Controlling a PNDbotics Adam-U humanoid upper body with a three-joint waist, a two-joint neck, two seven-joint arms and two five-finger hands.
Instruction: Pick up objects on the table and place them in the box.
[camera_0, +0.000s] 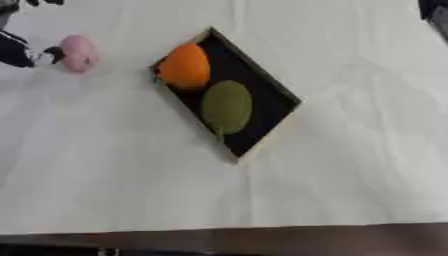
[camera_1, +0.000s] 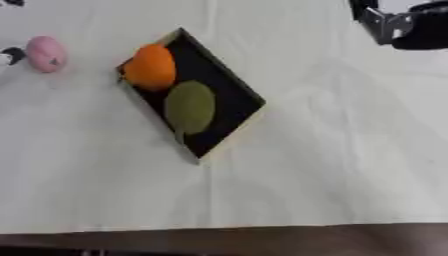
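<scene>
Twin head-mounted eyes, steeply downward over the table (camera_0: 350, 190); shared, slightly offset view of the box (camera_0: 262, 90)

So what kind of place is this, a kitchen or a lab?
Probably a lab or test bench, not a kitchen: a plain table under a white cloth, one shallow black box holding an orange fruit and a green one, and a pink object beside it.

Box: I see a shallow black rectangular tray with pale rim (camera_1: 229, 85), lying askew.
Contents: round orange fruit (camera_1: 150, 67), oval green fruit (camera_1: 190, 107).
Outside: pink egg-shaped object (camera_1: 45, 53) on white tablecloth (camera_1: 332, 165).
</scene>
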